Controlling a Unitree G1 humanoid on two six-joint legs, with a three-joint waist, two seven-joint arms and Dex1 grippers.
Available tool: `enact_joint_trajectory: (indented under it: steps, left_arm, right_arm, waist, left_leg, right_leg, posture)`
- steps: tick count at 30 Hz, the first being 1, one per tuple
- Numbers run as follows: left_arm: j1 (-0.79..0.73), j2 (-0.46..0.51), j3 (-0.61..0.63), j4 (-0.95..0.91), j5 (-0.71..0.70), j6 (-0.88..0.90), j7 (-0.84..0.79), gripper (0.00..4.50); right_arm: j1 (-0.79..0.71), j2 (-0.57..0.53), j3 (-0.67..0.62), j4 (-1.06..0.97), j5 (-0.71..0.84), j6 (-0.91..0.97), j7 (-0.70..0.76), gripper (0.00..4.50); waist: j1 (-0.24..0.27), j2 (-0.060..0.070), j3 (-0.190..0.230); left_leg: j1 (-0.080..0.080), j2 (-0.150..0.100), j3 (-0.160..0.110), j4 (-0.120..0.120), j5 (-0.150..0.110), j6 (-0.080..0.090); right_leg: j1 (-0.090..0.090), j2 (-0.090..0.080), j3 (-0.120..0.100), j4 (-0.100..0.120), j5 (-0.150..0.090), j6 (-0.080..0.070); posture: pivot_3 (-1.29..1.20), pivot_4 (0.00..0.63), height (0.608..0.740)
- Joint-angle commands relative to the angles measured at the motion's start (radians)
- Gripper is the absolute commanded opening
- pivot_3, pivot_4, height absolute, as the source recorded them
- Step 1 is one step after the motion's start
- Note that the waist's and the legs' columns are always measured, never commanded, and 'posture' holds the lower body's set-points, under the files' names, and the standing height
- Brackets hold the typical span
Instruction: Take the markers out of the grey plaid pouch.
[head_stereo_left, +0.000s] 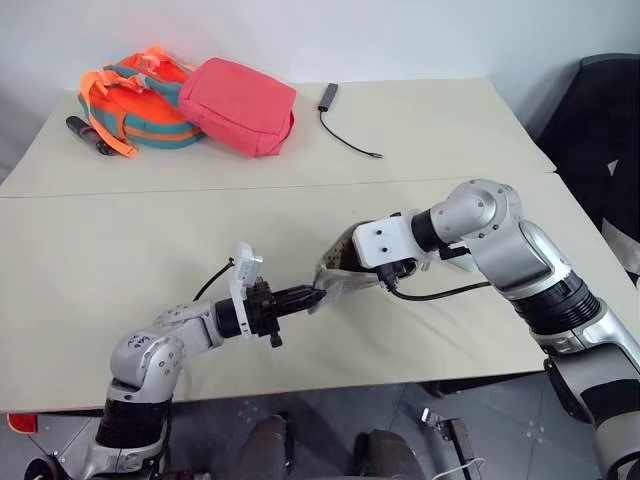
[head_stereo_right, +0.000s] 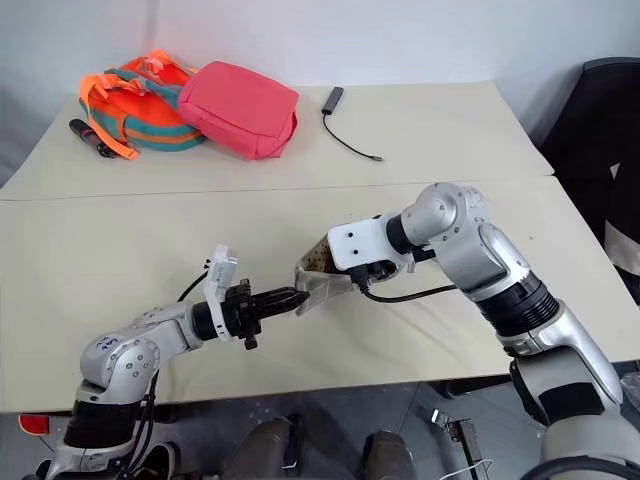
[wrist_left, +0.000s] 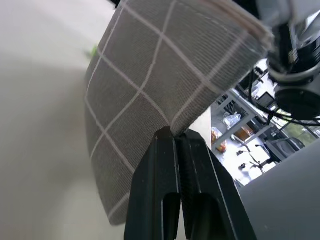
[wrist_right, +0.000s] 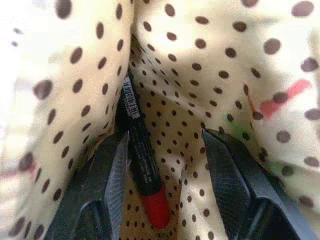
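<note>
- You are working over a cream worktop (head_stereo_left: 120, 270) made of two slabs with a seam running across it, in a room with a pale wall behind.
- Your left claw (head_stereo_left: 312, 297) is pinched shut on a corner of the grey plaid pouch (wrist_left: 145, 95), holding it just above the surface.
- Your right claw (wrist_right: 165, 150) is inside the pouch's dotted lining, fingers apart, gripping nothing; one marker (wrist_right: 142, 165), dark with a red end, lies against one finger.
- The worktop's near edge runs close below both claws; bare surface spreads wide to the left of the left claw.
- Far beyond the claws: one pink-red bag (head_stereo_left: 240, 105), one orange-and-teal bag (head_stereo_left: 135, 105), one black cable (head_stereo_left: 345, 130).
</note>
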Motion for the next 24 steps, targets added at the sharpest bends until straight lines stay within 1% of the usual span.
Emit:
enact_joint_trajectory:
  steps: [1, 5, 10, 16, 24]
  left_arm:
    - [0.012, 0.014, -0.01, -0.023, 0.024, -0.044, -0.012, 0.0]
    - [0.022, 0.019, -0.012, -0.029, 0.031, -0.056, -0.011, 0.0]
    - [0.032, 0.013, -0.018, -0.036, 0.031, -0.063, -0.002, 0.0]
    - [0.034, 0.01, -0.024, -0.045, 0.032, -0.069, 0.007, 0.0]
    - [0.037, 0.01, -0.027, -0.051, 0.036, -0.075, 0.014, 0.0]
  right_arm:
    - [0.008, 0.011, 0.025, 0.025, -0.044, -0.051, -0.029, 2.42]
    - [-0.003, 0.022, 0.027, 0.074, -0.075, -0.083, -0.048, 2.42]
    - [0.018, 0.048, 0.053, 0.129, -0.115, -0.128, -0.071, 2.42]
    - [0.038, 0.082, 0.064, 0.16, -0.136, -0.148, -0.093, 2.42]
    - [0.054, 0.096, 0.063, 0.179, -0.147, -0.165, -0.091, 2.42]
  waist:
    - [0.0, 0.0, 0.0]
    - [0.0, 0.0, 0.0]
    - [-0.001, 0.0, 0.0]
    - [-0.002, 0.0, 0.0]
    - [-0.015, 0.0, 0.0]
  left_leg:
    - [0.0, 0.0, 0.0, 0.0, 0.0, 0.0]
    - [0.0, 0.0, 0.0, 0.0, 0.0, 0.0]
    - [0.0, 0.0, 0.0, 0.0, 0.0, 0.0]
    - [0.0, 0.0, 0.0, 0.0, 0.0, 0.0]
    - [0.001, 0.0, 0.0, 0.0, 0.0, 0.0]
  right_leg:
    - [0.0, 0.0, 0.0, 0.0, 0.0, 0.0]
    - [0.0, 0.0, 0.0, 0.0, 0.0, 0.0]
    - [0.0, 0.0, 0.0, 0.0, 0.0, 0.0]
    - [0.0, 0.0, 0.0, 0.0, 0.0, 0.0]
    - [0.001, 0.0, 0.0, 0.001, 0.0, 0.0]
  posture:
    - [0.0, 0.15, 0.74]
    - [0.0, 0.15, 0.74]
    - [0.0, 0.15, 0.74]
    - [0.0, 0.15, 0.74]
    - [0.0, 0.15, 0.74]
